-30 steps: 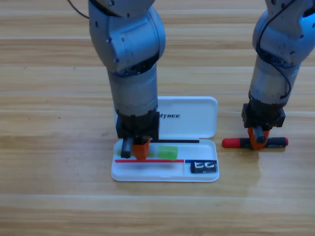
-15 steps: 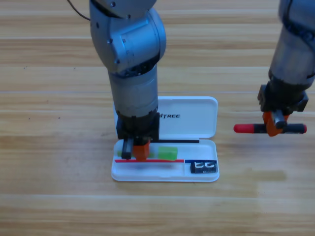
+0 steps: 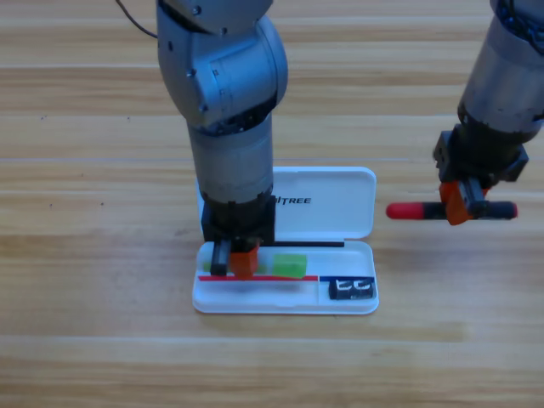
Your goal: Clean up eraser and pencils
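The right gripper (image 3: pixel 456 202), at the right of the frame, is clamping the red pen (image 3: pixel 450 211) near its middle and carrying it level above the table (image 3: pixel 102 340). A second ago that pen was lying on the wood just right of the case (image 3: pixel 285 302); half a second ago it was lifted and swung further right; now it is coming back leftward and sitting higher in the frame, well apart from the case. That suggests the pick has succeeded and the carry toward the case is under way.

The left gripper (image 3: pixel 232 259), at centre frame, is pointing down over the green pen (image 3: pixel 289 264) at the case's long upper slot, and it has not shifted across these frames. Whether its jaws are gripping the pen or parted cannot be told.

The eraser (image 3: pixel 352 290) is already lying in the small lower-right compartment. Judging from this, only the green and red pens remain to be placed.
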Tool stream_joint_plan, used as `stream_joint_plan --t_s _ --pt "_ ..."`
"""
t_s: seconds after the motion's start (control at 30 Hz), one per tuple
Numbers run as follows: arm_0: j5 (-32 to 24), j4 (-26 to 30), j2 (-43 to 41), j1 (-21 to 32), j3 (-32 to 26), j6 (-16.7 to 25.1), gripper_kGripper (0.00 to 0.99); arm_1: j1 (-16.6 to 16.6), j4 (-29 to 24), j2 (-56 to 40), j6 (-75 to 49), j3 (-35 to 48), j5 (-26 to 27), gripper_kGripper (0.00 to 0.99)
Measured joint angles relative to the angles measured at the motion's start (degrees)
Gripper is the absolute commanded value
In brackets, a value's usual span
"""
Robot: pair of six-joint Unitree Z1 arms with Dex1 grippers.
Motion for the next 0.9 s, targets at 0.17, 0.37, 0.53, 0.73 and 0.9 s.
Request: stream_joint_plan --t_s 0.17,0.37,0.53,0.73,0.9 --pt "0.0 0.0 0.1 0.0 0.0 -0.8 0.0 0.7 0.0 0.2 0.0 -1.6 0.0 0.0" --pt "0.0 0.0 0.3 0.0 0.0 -1.2 0.307 0.8 0.0 1.1 0.0 -2.2 0.0 0.0" --pt "0.0 0.0 0.3 0.0 0.0 -1.3 0.445 0.8 0.0 1.2 0.0 -2.8 0.0 0.0" --pt "0.0 0.1 0.3 0.0 0.0 -1.3 0.568 0.8 0.0 1.2 0.0 -2.8 0.0 0.0" --pt "0.0 0.1 0.3 0.0 0.0 -1.4 0.988 1.1 0.0 1.2 0.4 -2.8 0.0 0.0"
